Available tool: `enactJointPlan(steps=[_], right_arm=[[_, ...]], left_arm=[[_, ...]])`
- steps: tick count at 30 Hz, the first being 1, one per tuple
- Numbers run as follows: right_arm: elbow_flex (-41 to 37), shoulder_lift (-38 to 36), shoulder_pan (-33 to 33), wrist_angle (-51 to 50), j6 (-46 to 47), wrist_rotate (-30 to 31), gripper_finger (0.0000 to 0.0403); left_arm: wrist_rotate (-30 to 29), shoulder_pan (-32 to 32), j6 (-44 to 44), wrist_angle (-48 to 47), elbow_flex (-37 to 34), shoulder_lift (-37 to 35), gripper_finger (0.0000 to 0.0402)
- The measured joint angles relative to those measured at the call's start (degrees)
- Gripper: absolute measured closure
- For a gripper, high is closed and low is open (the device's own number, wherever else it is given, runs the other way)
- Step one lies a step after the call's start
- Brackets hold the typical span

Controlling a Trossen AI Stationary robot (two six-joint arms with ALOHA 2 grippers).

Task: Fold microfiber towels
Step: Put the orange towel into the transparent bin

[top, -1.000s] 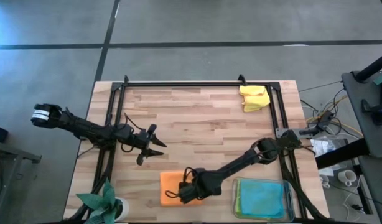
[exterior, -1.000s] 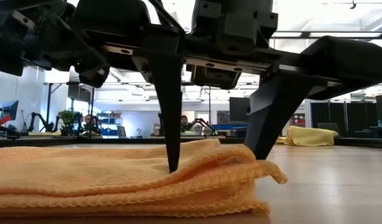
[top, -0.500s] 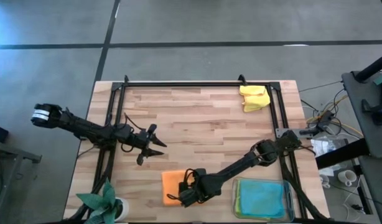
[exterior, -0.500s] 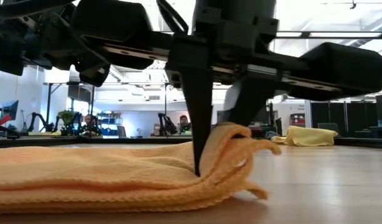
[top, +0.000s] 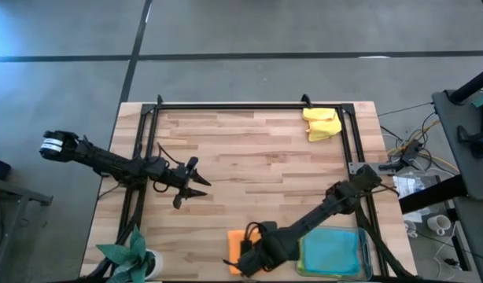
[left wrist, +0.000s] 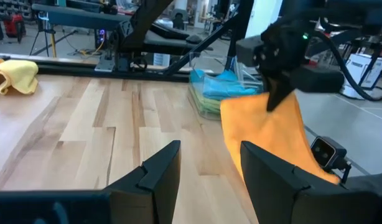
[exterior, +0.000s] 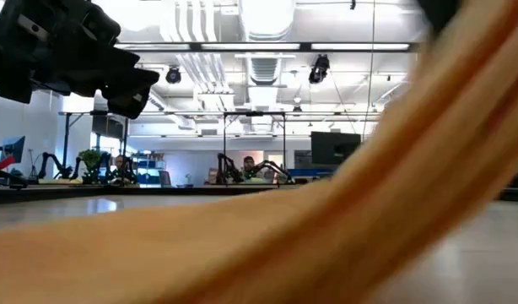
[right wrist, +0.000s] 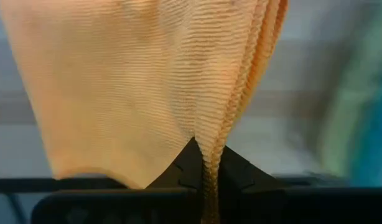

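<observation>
A folded orange microfiber towel (left wrist: 265,134) hangs from my right gripper (left wrist: 273,102), which is shut on it near the table's near edge, just left of the clear tray (top: 366,250). In the high view only a narrow strip of this towel (top: 235,250) shows beside the gripper (top: 253,255). Folded light blue and green towels (top: 332,251) lie in the tray. A crumpled yellow towel (top: 320,124) lies at the far right corner. My left gripper (top: 190,182) stands open at the table's left, level, with nothing between its fingers (left wrist: 160,177). My right gripper pinches the folded orange towel by its edge (right wrist: 211,146) between its two fingers, with several layers showing in the pinch. The fingers come from above, pointing down. The towel hangs below them; whether its lower end (left wrist: 303,168) touches the table, I cannot tell.
A small green plant (top: 131,255) stands at the near left corner. A black frame (top: 249,106) runs along the table's far, left and right sides. Bare wood lies between the two arms in the table's middle. People and equipment show in the room beyond the table.
My right gripper has shut on the right end of the orange towel, risen, and gone toward the near edge and a little right. The towel lay flat and folded; now its pinched end is lifted and the rest hangs below, drawn toward the tray.
</observation>
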Motion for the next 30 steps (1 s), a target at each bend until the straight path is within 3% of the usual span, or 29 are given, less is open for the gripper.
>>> enactJointPlan(steps=[5, 14, 21, 26, 30], right_arm=[[0.4, -2.4, 2.4, -6.7, 2.6, -1.1, 0.039], [-1.3, -7.2, 6.9, -6.5, 3.9, 1.6, 0.039], [-2.1, -10.0, 7.0, -6.4, -2.7, 12.6, 0.039], [-6.4, -13.6, 4.6, -6.4, -11.9, 13.9, 0.039], [-14.0, -19.5, 4.1, -6.5, -13.5, 12.1, 0.039]], left_arm=[[0.0, 0.0, -0.1, 0.1, 0.0, 0.0, 0.0249], [0.0, 0.0, -0.4, 0.7, 0.1, 0.2, 0.0249], [0.0, 0.0, -0.4, 1.7, 0.2, 1.1, 0.0249], [0.0, 0.0, -0.5, 2.4, 0.2, 1.8, 0.0249], [0.0, 0.0, -1.5, 2.3, 0.2, 1.9, 0.0249]])
